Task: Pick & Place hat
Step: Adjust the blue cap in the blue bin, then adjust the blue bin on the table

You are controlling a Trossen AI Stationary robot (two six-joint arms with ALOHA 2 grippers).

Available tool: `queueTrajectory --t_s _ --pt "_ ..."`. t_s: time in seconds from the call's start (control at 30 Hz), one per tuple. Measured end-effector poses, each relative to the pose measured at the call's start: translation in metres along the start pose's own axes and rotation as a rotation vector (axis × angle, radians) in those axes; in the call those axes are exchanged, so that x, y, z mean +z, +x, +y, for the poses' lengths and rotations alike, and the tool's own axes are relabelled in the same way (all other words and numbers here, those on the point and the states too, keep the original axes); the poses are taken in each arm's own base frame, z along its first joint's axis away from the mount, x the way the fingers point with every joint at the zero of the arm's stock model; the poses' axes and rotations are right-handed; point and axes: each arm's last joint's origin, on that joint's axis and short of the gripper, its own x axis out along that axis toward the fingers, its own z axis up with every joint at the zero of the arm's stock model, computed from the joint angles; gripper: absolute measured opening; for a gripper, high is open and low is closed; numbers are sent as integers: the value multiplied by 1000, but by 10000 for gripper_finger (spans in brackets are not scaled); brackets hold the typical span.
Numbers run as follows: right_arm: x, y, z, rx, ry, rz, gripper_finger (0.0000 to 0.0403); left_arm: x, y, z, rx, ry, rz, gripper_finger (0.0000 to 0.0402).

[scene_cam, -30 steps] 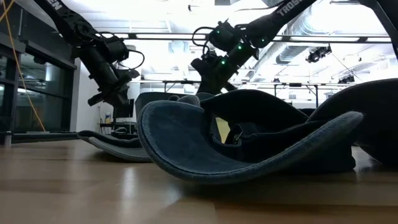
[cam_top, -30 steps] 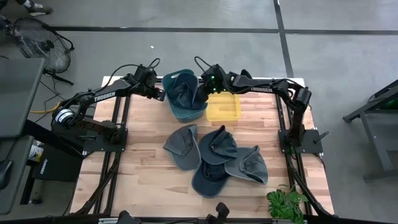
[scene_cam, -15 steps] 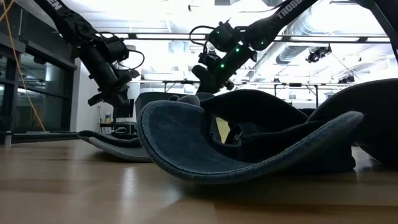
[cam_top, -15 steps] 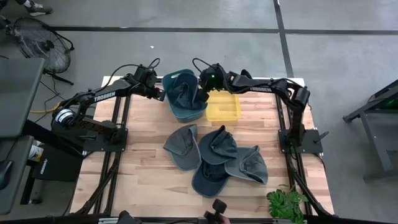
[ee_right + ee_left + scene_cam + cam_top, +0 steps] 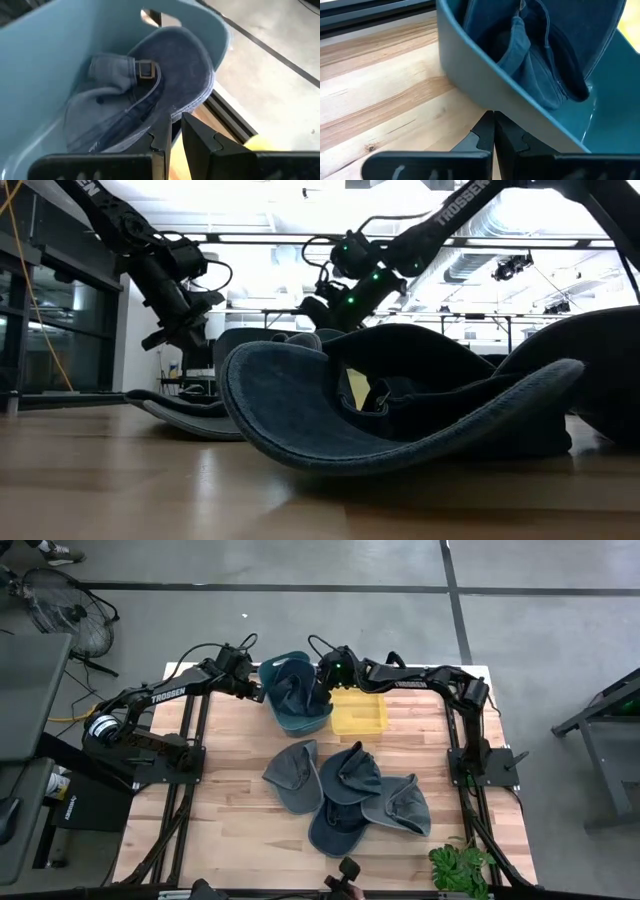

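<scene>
A teal bin (image 5: pixel 300 723) stands at the table's far middle with a blue hat (image 5: pixel 293 690) inside it. The hat's crown lies low in the bin and shows its strap and buckle (image 5: pixel 145 69). My right gripper (image 5: pixel 323 690) reaches over the bin's right rim and is shut on the hat (image 5: pixel 170 70). My left gripper (image 5: pixel 262 690) is shut, its tips (image 5: pixel 493 131) at the bin's outer left wall (image 5: pixel 485 80). My right gripper pinches the edge of the hat's brim (image 5: pixel 174 114) between its two fingers. It comes slanting down from the table's right side. The hat rests inside the bin, with the brim raised toward the rim. Whether my left gripper touches the bin's wall, I cannot tell.
A yellow tray (image 5: pixel 360 712) sits right of the bin. Several more blue hats (image 5: pixel 345 790) lie overlapping in the middle of the wooden table. One (image 5: pixel 400 410) fills the low view close up. A green plant (image 5: pixel 460 868) stands at the near right corner.
My right gripper has sunk a little toward the bin and shifted slightly toward the table's left. Its wrist has rolled somewhat, and it stays shut on the hat.
</scene>
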Motion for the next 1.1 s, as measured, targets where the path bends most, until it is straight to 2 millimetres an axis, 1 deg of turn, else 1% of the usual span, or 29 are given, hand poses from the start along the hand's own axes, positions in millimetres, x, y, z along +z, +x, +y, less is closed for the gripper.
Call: queueTrajectory --t_s 0.23,0.43,0.67,0.83,1.1 --pt "-8 10 -1 1 51 10 39 0 0 0 -1 1 0 0" --pt "-14 19 -1 24 132 14 39 0 0 0 -1 2 0 0" --pt "-16 21 -4 31 215 30 39 0 0 0 1 2 -1 0" --pt "-7 11 -9 21 221 3 39 0 0 0 13 1 -4 0" --pt "23 -26 -17 17 226 -61 39 1 0 1 39 2 -15 0"
